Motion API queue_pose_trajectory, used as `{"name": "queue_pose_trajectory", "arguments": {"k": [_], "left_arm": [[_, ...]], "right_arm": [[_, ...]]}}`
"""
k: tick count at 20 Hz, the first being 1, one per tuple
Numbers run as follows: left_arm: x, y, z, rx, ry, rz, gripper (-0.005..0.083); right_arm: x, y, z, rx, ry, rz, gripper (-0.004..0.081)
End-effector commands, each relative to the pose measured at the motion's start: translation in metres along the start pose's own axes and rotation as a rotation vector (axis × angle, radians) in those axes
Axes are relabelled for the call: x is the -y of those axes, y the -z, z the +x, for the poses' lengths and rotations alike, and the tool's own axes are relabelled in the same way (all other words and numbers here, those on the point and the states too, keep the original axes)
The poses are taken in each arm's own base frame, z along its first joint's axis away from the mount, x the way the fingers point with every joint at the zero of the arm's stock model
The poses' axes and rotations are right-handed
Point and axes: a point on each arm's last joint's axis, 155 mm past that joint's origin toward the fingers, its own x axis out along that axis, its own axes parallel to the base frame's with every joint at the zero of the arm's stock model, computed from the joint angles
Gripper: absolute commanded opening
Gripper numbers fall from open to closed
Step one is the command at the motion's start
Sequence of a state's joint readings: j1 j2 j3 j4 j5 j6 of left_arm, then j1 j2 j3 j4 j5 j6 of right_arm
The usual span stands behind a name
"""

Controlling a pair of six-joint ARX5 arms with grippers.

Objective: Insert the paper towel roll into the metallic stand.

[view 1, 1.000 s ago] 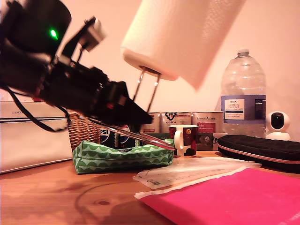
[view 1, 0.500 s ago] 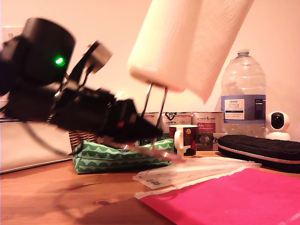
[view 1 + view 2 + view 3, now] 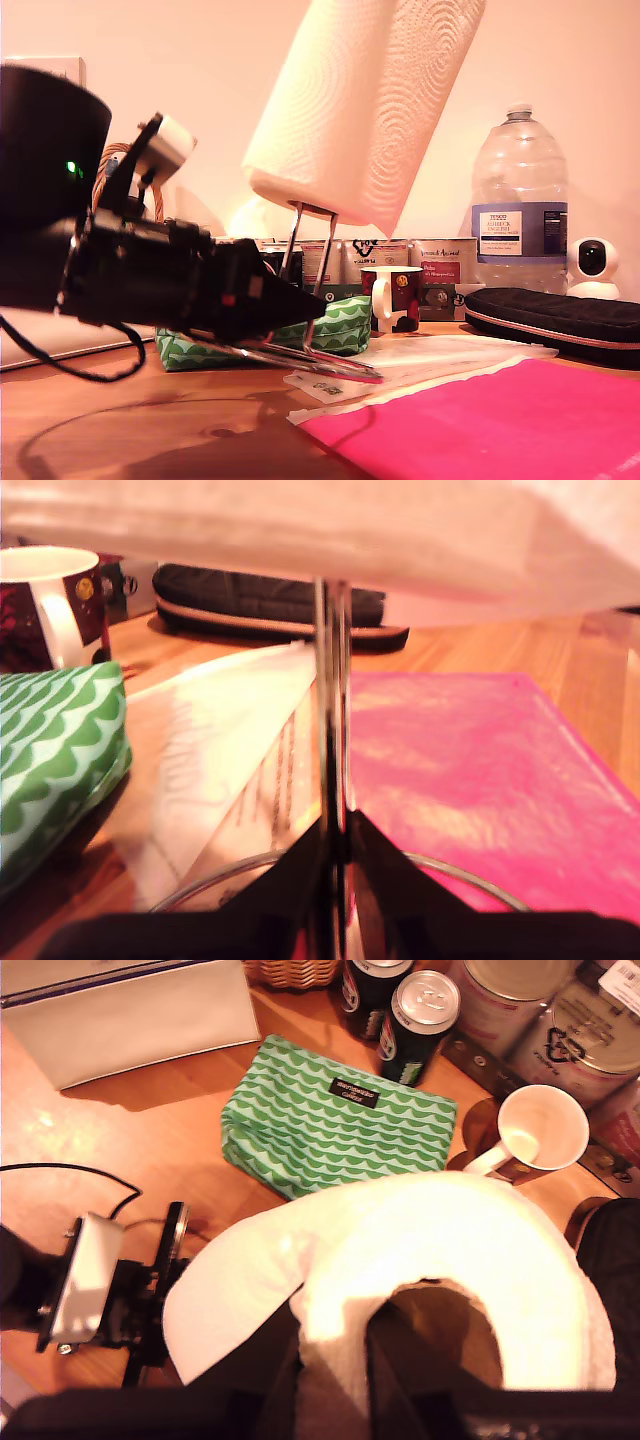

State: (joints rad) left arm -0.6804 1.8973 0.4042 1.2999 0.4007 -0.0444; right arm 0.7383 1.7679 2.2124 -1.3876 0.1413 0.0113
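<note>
Since a second ago paper towel roll [image 3: 365, 110] moves lower with metallic stand [image 3: 310, 250]; both pincers clenched, first on stand, second on roll; insertion no deeper.

Wall [image 3: 200, 60]: plain, pale, far side.
Table [image 3: 130, 420]: wood, knotted grain, near side.
Light: warm, pinkish cast.

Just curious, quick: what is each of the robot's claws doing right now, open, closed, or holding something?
My first gripper: closed on the metallic stand, holding its upright loop.
My second gripper: closed on the paper towel roll, pinching its top edge.
</note>
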Motion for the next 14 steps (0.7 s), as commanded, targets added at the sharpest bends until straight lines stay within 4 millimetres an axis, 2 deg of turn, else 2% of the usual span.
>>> {"name": "queue_pose_trajectory", "arguments": {"k": [1, 6, 12, 14], "left_arm": [[0.005, -0.007, 0.0, 0.037, 0.02, -0.002, -0.0024], [-0.004, 0.001, 0.002, 0.017, -0.022, -0.009, -0.0024], [-0.008, 0.026, 0.004, -0.086, -0.035, -0.004, -0.0024], [-0.009, 0.029, 0.005, -0.099, -0.036, -0.01, -0.0014]], "right_arm": [[0.017, -0.005, 0.009, 0.0, 0.068, 0.0, -0.0013], [0.015, -0.005, 0.009, 0.001, 0.068, -0.005, -0.0013], [0.015, -0.005, 0.009, 0.0, 0.067, -0.005, -0.0013], [0.015, -0.005, 0.009, 0.0, 0.066, -0.005, -0.0013]]}}
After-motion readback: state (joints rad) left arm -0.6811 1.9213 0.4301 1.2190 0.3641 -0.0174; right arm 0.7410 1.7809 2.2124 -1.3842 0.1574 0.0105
